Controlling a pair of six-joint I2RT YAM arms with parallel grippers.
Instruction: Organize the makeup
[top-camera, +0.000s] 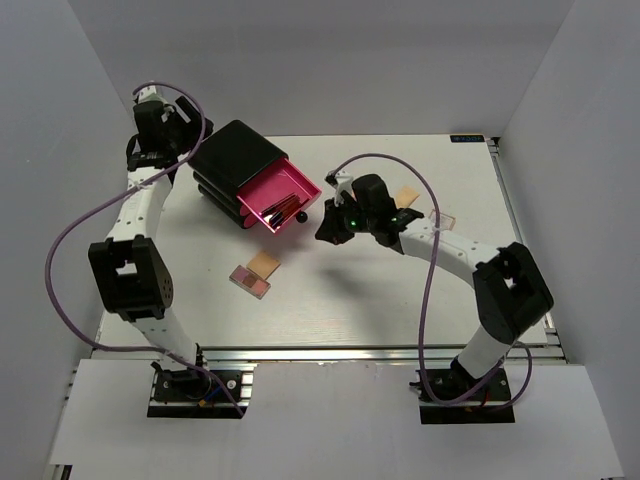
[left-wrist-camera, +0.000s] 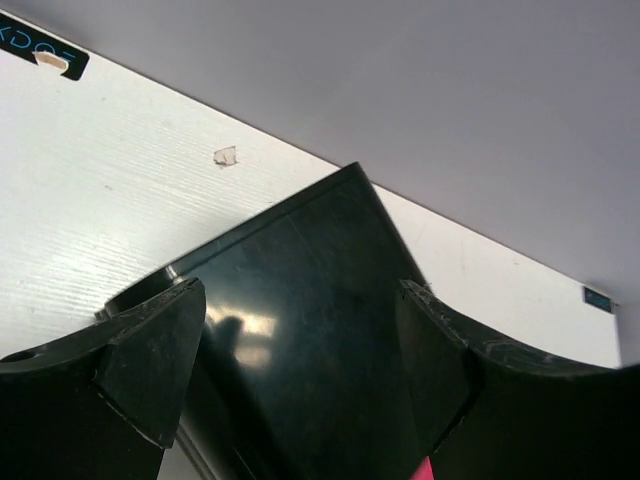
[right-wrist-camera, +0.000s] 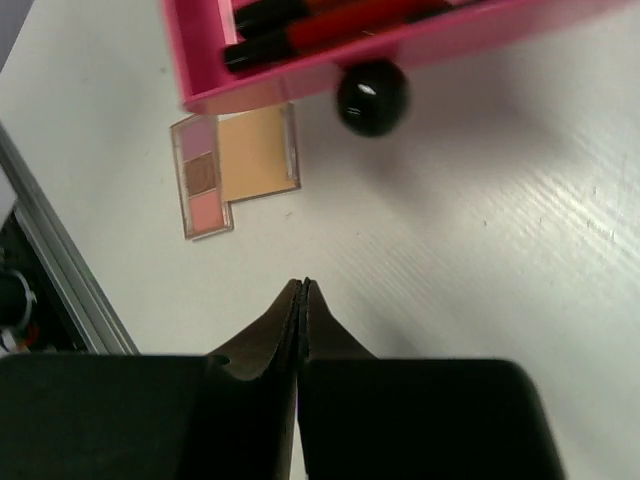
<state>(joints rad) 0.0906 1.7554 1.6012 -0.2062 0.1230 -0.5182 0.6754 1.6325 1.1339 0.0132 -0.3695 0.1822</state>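
The black box (top-camera: 232, 152) has its top pink drawer (top-camera: 283, 182) pulled open, with several dark-and-red pencils (top-camera: 275, 210) lying in it. A pink-brown eyeshadow palette (top-camera: 250, 281) and a tan compact (top-camera: 264, 264) lie side by side on the table in front of the box. My right gripper (top-camera: 325, 228) is shut and empty, hovering just right of the drawer's black knob (top-camera: 300, 216). In the right wrist view the gripper (right-wrist-camera: 303, 285) points at the knob (right-wrist-camera: 371, 96), the palette (right-wrist-camera: 200, 175) and the compact (right-wrist-camera: 258, 152). My left gripper (top-camera: 192, 150) is open over the box's back corner (left-wrist-camera: 300, 290). No beige tubes show.
A tan flat piece (top-camera: 406, 196) and a pale square palette (top-camera: 443, 217) lie on the table just behind my right arm. White walls close in the table on the left, back and right. A metal rail (top-camera: 380, 352) runs along the near edge.
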